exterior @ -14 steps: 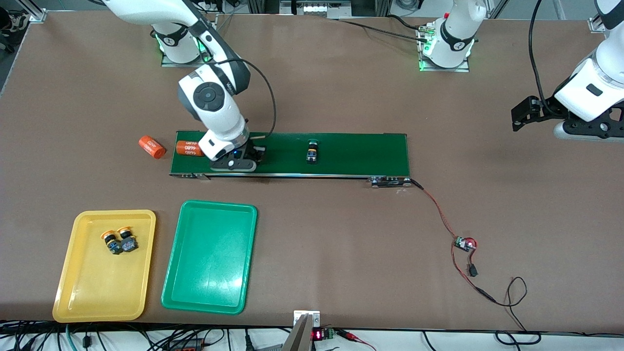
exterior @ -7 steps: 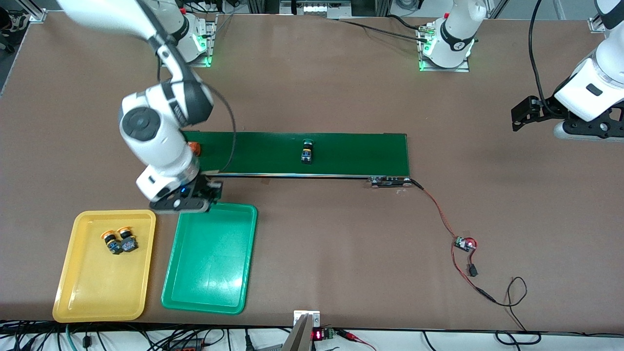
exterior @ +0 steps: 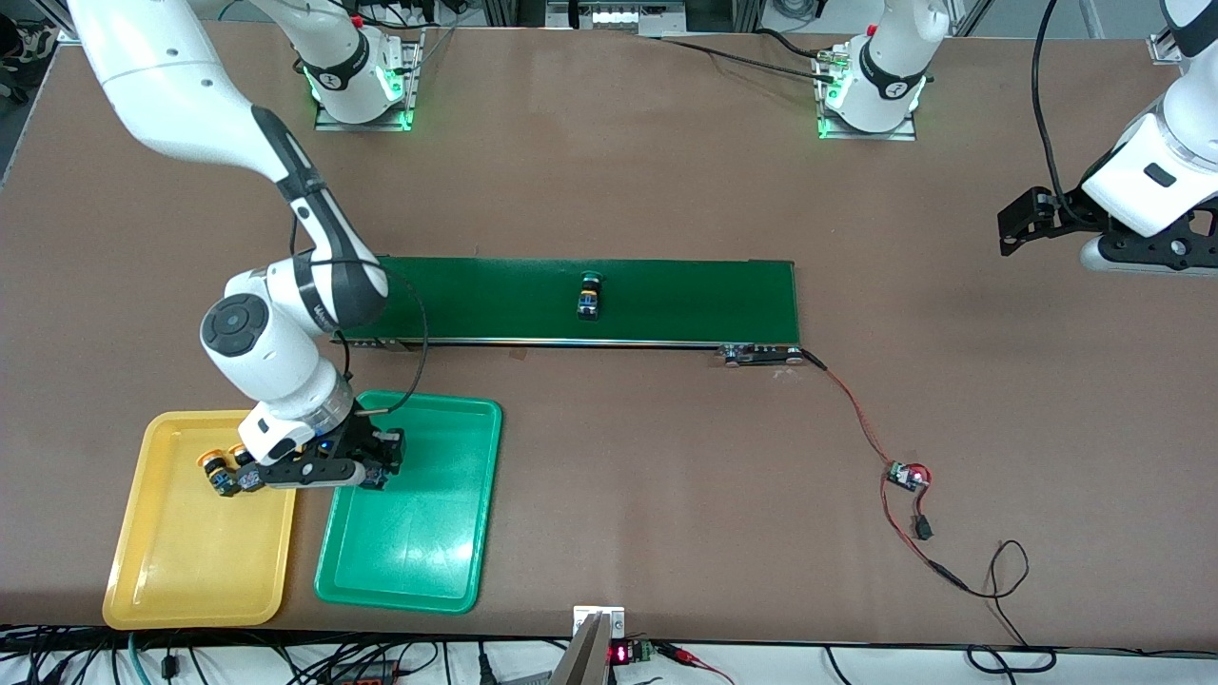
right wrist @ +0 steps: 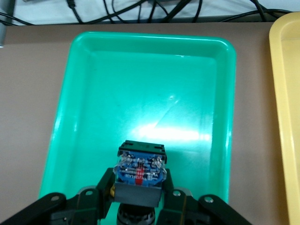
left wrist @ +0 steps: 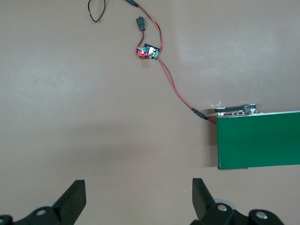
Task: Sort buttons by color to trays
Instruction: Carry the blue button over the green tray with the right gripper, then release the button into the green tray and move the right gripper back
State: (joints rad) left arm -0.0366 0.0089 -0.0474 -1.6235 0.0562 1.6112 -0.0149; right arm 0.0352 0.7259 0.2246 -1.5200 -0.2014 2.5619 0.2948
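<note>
My right gripper (exterior: 366,466) hangs over the green tray (exterior: 419,542), at its end nearer the belt, and is shut on a dark-bodied button (right wrist: 140,176) whose cap is hidden. The tray fills the right wrist view (right wrist: 140,84). The yellow tray (exterior: 190,561) lies beside it, and its edge shows in the right wrist view (right wrist: 288,93). It holds two yellow-capped buttons (exterior: 217,473), partly hidden by the gripper. A green-capped button (exterior: 590,293) lies on the conveyor belt (exterior: 685,300). My left gripper (exterior: 1009,233) waits open and empty over bare table at the left arm's end (left wrist: 139,199).
A small circuit board (exterior: 906,474) with red wires lies nearer the camera than the belt's motor end (exterior: 761,354). It also shows in the left wrist view (left wrist: 149,51), with the belt's end (left wrist: 262,140). My right arm hides the belt's other end.
My right gripper has moved from the belt to over the green tray with a button in it. The green-capped button on the belt has drifted toward the right arm's end.
</note>
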